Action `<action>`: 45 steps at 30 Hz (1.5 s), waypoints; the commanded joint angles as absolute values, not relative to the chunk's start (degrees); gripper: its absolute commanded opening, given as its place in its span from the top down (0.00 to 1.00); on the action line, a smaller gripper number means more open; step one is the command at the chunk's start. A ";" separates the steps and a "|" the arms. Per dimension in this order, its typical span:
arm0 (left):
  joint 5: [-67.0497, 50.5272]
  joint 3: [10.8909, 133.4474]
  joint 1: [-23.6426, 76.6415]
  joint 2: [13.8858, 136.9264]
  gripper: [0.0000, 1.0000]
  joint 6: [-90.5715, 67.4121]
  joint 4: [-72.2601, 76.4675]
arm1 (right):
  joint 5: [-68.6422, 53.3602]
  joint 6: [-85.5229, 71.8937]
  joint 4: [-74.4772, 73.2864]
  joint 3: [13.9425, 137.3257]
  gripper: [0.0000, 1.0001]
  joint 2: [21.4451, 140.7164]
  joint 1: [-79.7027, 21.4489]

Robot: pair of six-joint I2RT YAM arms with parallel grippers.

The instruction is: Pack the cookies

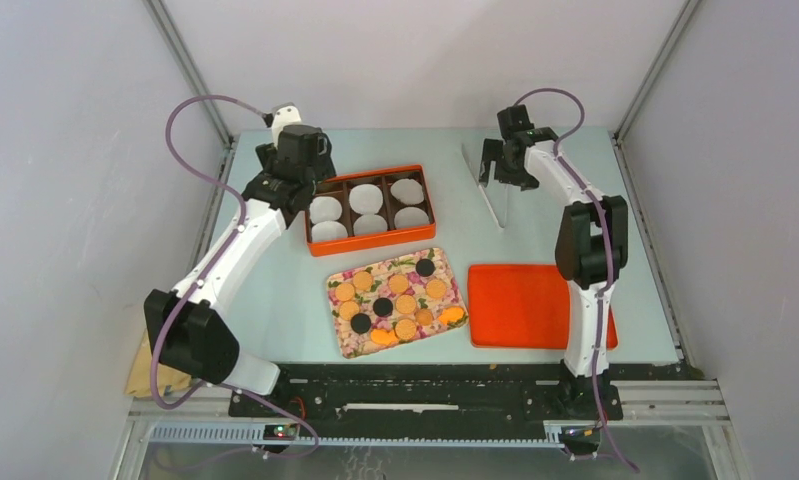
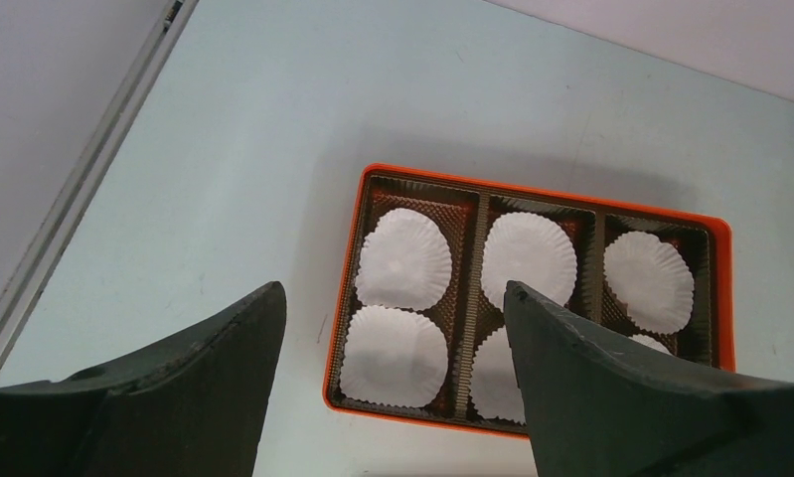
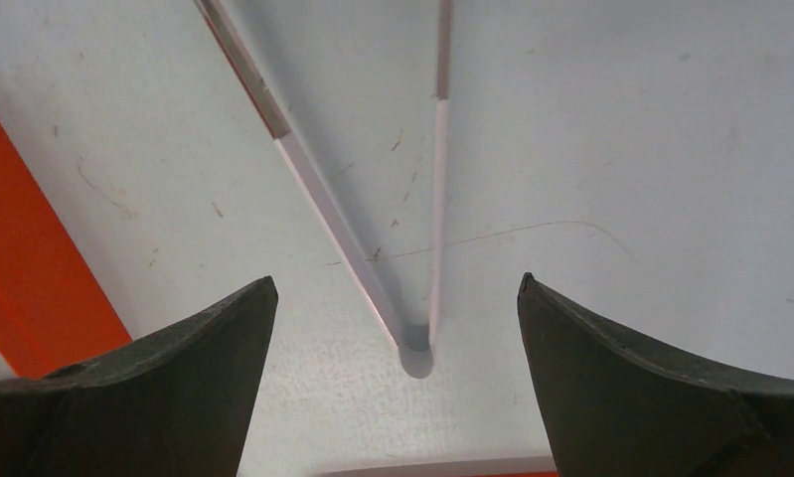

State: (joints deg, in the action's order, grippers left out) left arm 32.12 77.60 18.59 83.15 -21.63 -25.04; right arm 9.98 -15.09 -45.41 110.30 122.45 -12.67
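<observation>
Your pale table (image 1: 275,290) is sitting between grey walls (image 1: 65,150), carrying cookies (image 1: 405,303) on a tray (image 1: 341,344). Your left tool (image 2: 393,298) and right tool (image 3: 397,288) are hanging spread apart, empty.

- The left arm (image 1: 230,245) has smooth white plastic links between chunky black joint housings (the right arm (image 1: 587,330) is built the same).
- A thin mauve cable (image 1: 170,122) runs outside the left arm, with a matching second mauve cable (image 1: 550,90) on the right arm.
- The left gripper (image 2: 393,290) and right gripper (image 3: 397,283) have broad matt-black fingers (image 2: 204,388) tapering to curved tips.
- A black metal plate (image 1: 415,395) under both bases at the near edge is dotted with small screws.
</observation>
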 commanded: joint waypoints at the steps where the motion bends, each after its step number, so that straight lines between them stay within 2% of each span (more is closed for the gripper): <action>1: 30.02 79.56 18.37 83.62 0.15 -22.82 -24.50 | 6.71 -14.68 -45.51 110.85 0.00 123.67 -13.98; 10: 29.52 78.32 18.20 84.07 0.15 -22.76 -23.97 | 5.92 -13.65 -46.43 112.46 0.00 127.95 -14.47; 14: 28.51 77.46 18.20 83.86 0.15 -22.94 -23.20 | 9.75 -12.86 -50.11 117.03 0.00 131.44 -13.62; 24: 27.16 76.83 18.20 84.81 0.14 -23.03 -22.24 | 9.18 -5.86 -51.95 126.03 0.00 138.93 -12.05; 39: 25.00 76.85 18.21 87.87 0.14 -23.97 -21.72 | 0.57 -1.50 -50.81 129.52 0.00 142.01 -12.31; 45: 24.25 76.19 18.22 87.99 0.15 -23.98 -21.26 | 6.59 -1.50 -53.55 131.71 0.00 143.96 -14.74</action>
State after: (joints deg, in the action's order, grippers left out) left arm 25.19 77.54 18.55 88.20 -23.09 -23.57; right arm 3.01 -2.83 -51.70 128.99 142.69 -12.67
